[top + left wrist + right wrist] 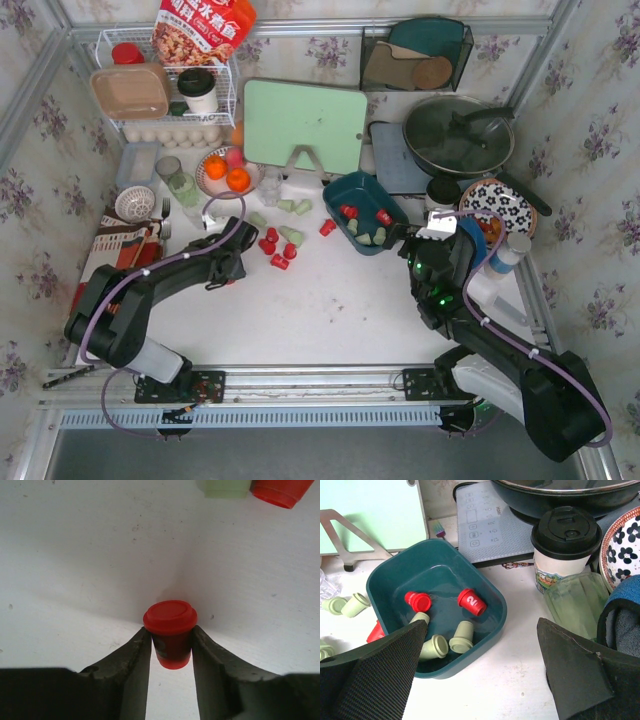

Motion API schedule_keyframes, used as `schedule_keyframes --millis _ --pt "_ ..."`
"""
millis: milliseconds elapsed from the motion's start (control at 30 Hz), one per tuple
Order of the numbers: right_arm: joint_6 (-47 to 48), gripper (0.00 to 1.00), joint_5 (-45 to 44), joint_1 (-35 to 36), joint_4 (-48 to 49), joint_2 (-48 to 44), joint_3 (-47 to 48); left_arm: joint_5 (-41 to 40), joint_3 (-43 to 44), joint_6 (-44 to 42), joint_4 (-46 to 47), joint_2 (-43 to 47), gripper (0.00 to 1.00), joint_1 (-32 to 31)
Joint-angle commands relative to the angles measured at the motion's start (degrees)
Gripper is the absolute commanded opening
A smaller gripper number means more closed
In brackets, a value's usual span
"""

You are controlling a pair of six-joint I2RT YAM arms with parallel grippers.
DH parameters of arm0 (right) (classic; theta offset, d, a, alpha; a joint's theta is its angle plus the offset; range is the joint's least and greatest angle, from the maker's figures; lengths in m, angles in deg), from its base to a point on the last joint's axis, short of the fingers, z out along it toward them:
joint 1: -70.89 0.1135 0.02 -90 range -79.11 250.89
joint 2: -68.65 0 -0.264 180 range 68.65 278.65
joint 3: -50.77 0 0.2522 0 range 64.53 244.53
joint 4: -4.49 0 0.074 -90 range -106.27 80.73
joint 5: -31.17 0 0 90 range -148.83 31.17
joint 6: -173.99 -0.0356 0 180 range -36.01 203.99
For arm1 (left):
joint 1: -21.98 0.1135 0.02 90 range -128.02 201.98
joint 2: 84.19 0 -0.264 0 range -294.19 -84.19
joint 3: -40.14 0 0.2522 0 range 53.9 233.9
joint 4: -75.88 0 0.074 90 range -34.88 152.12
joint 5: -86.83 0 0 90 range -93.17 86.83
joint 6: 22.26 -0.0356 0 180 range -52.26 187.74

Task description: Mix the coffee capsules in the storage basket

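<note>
Red capsule [471, 601] marked "2" in teal basket [395, 577]

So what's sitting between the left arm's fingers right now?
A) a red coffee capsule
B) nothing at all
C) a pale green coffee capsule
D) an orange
A: the left wrist view shows a red coffee capsule, lid on, with the left fingers pressed against both its sides.
</note>
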Motion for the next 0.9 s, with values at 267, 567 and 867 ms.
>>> schedule_keyframes --millis 267,567,867 --pt "-0.1 1.00 -0.5 0.0 1.7 1.0 0.8 2.3 0.5 -1.8 2.1 5.4 0.24 0.1" --pt "-0.6 1.00 -1.9 0.0 1.0 1.0 1.0 16.3 1.3 -9.6 12.9 13.9 0.24 -0.1" --pt "-1.2 1.00 -2.6 0.0 0.8 1.1 0.8 25.4 12.8 -13.1 26.0 1.3 0.25 -2.2"
